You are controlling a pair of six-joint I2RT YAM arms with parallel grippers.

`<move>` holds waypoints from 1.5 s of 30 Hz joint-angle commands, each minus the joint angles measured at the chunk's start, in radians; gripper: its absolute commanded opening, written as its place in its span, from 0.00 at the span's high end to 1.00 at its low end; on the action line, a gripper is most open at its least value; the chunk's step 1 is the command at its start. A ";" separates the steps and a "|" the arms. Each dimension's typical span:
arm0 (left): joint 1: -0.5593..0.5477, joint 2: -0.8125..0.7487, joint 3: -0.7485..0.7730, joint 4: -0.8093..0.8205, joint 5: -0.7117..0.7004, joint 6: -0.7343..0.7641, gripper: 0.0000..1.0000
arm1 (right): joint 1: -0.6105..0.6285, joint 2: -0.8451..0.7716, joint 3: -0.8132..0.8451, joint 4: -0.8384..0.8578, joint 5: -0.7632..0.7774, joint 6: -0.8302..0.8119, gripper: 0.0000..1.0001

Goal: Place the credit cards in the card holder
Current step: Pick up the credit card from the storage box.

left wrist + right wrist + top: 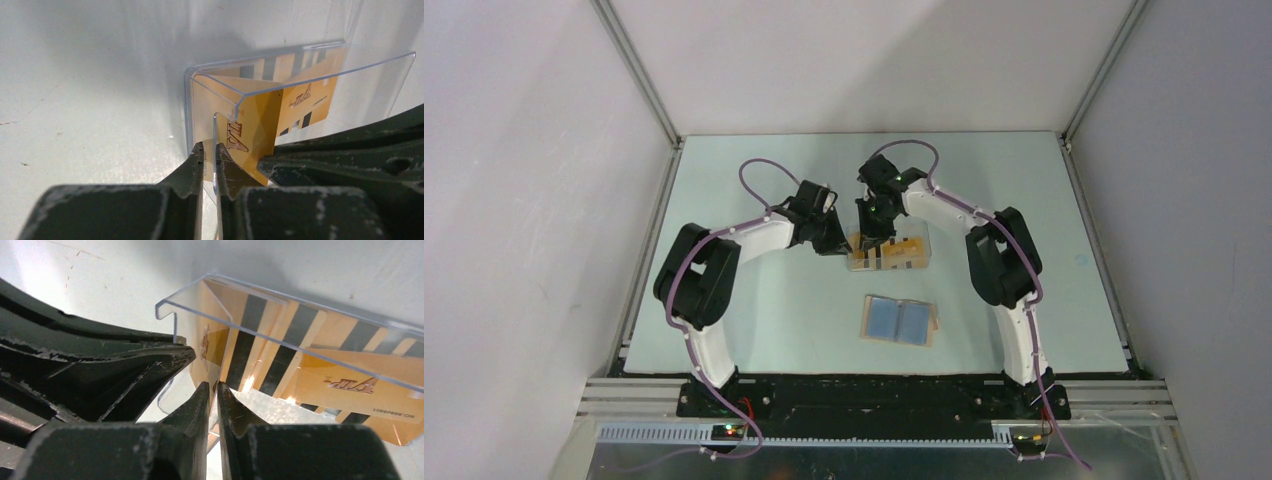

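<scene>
left pincer (210,150) pinching clear tray (320,75) wall, right pincer (212,387) nipping credit card (252,127) inside

Robotics lab test cell. Plain white panel walls (514,200) enclose pale worktop (754,330); aluminium profile posts (636,70) at 11 and 1 o'clock; two cabled arms (714,290) bolted to black base plate (874,395), 6 o'clock.

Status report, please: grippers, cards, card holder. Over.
Left gripper shut on clear tray wall. Right gripper apparently pinching a credit card edge inside it. Card holder lies open, apart. Nothing blocking.
</scene>
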 commanded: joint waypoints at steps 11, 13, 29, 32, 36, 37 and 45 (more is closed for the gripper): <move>-0.009 0.049 -0.021 -0.004 0.022 0.005 1.00 | -0.008 -0.074 -0.043 0.076 -0.103 0.039 0.85; -0.009 0.050 -0.021 -0.004 0.022 0.005 1.00 | -0.016 -0.083 -0.055 0.085 -0.104 0.043 0.85; -0.010 0.055 -0.029 -0.004 0.016 -0.004 1.00 | -0.086 -0.146 -0.170 0.184 -0.209 0.067 1.00; -0.009 0.056 -0.031 -0.005 0.013 -0.007 1.00 | -0.103 -0.169 -0.184 0.186 -0.212 0.068 1.00; -0.009 0.052 -0.031 -0.005 0.011 -0.007 1.00 | -0.121 -0.201 -0.202 0.188 -0.212 0.068 1.00; -0.009 0.051 -0.031 -0.005 0.011 -0.007 1.00 | -0.128 -0.205 -0.208 0.197 -0.214 0.069 1.00; -0.010 -0.051 -0.029 -0.004 -0.004 0.026 0.71 | -0.166 -0.250 -0.264 0.216 -0.240 0.051 1.00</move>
